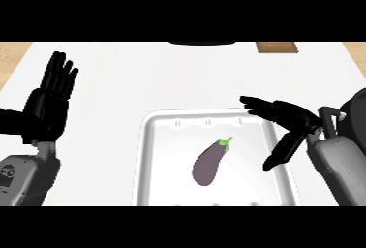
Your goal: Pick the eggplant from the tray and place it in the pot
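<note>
Purple eggplant (210,163) lying diagonally mid-tray (154,160), untouched; right hand (286,123) spread open over tray's right rim, left hand (50,99) resting open well left of tray; likely smooth, slippery, fairly light—best grasped across thick middle.

No text, number or brand can be read anywhere in the head view; the only mark is a small black-and-white emblem (8,175) on the grey left forearm (25,179), near the lower left edge, and its shape does not resolve into any letter or figure.
</note>
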{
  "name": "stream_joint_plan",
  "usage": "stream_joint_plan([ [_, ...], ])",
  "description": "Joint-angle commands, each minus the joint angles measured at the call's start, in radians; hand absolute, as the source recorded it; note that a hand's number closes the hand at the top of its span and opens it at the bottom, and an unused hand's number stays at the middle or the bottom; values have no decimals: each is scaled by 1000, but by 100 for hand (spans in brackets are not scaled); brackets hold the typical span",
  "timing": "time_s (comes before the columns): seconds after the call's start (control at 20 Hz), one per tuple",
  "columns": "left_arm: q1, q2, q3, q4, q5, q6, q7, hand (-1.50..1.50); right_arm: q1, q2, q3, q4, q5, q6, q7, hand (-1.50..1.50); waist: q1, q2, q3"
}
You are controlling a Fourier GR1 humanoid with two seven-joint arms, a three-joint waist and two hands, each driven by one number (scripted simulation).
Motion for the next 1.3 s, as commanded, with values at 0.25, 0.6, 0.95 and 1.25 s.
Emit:
stream_joint_plan([
  [0.25, 59, -63, 37, -13, -62, -52, -40, 0, 31, 105, -30, -26, 42, 52, 92, -150, 0, 0, 0],
  [0.6, 4, -73, 91, 50, -61, -102, -25, 0, 97, 202, -9, -114, 166, -40, 32, -150, -4, 1, 0],
  [0.95, 81, -89, 75, -90, -104, -95, 32, 0, 38, 242, 5, -37, 264, -38, 85, -150, 6, 0, 1],
  [1.25, 39, -100, 119, -17, -101, -139, 20, 0, 11, 317, 13, 80, 358, -67, 35, -150, 5, 2, 1],
])
